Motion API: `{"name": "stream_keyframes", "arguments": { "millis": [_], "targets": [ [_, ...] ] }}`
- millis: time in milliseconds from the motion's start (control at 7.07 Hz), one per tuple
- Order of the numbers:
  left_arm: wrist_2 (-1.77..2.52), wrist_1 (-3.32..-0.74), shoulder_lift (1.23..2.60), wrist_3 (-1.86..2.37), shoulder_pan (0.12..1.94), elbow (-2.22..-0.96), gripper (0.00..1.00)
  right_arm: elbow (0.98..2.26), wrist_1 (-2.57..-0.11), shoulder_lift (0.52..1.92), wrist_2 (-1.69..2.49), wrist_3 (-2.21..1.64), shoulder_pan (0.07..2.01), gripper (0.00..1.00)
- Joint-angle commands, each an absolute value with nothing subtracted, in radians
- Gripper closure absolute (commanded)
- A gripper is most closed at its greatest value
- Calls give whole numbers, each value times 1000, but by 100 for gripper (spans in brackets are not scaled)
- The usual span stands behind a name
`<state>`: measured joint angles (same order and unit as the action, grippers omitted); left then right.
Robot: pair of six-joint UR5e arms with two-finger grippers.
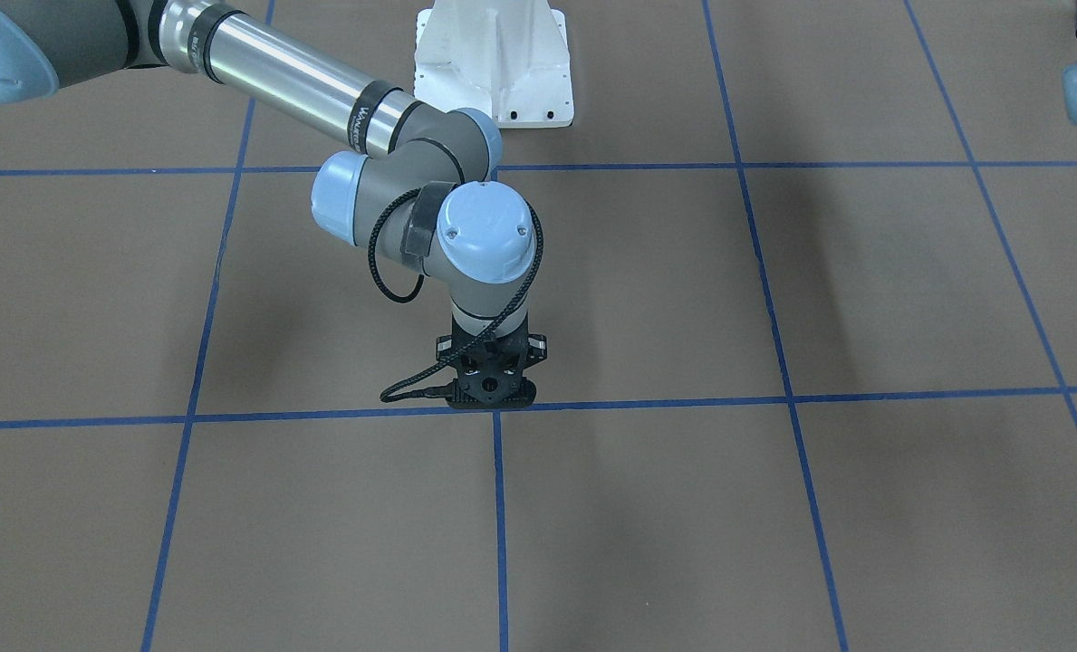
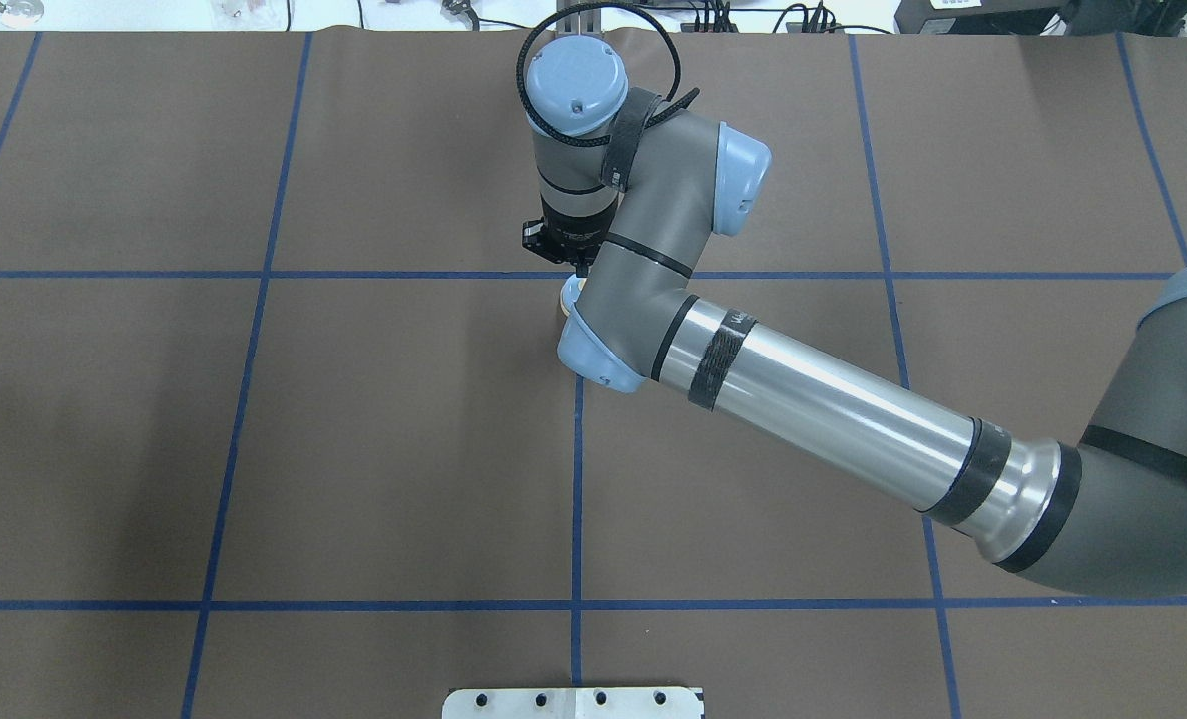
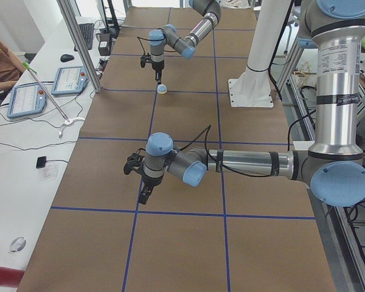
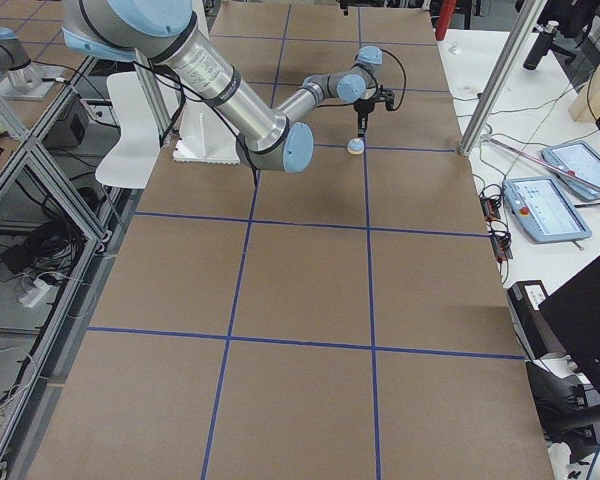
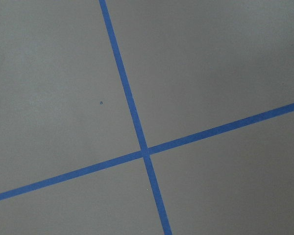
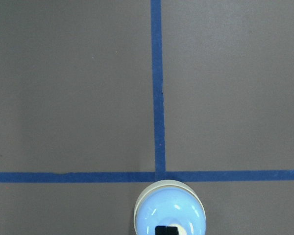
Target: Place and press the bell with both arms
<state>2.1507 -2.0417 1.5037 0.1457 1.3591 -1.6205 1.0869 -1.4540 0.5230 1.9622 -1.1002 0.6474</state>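
Note:
The light-blue bell (image 6: 169, 215) with a cream base stands on the brown table just by a blue-tape crossing. It also shows in the exterior left view (image 3: 162, 89), the exterior right view (image 4: 355, 146), and as a cream sliver in the overhead view (image 2: 569, 292). My right gripper (image 6: 166, 230) points straight down over it, shut, with its tips at the cream button. I cannot tell whether they touch. The front view hides the bell behind this gripper (image 1: 493, 397). My left gripper (image 3: 142, 194) hangs above bare table far from the bell. I cannot tell whether it is open or shut.
The white bolted pedestal (image 1: 495, 63) stands at the robot's side of the table. Blue tape lines (image 5: 144, 149) cross under the left wrist. Tablets and cables lie on the white side bench (image 3: 30, 100) beyond the table's far edge.

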Motion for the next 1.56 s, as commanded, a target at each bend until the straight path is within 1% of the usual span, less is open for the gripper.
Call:
{"name": "stream_keyframes", "arguments": {
  "millis": [0,1415],
  "targets": [
    [2151,-2042,1505,146,1359,-1620,0,1071,-1431,523,1957,-1101,647,100],
    [2151,-2040,1511,147,1359,-1617,0,1075,-1433,543,1959,-1107,626,100]
  ]
}}
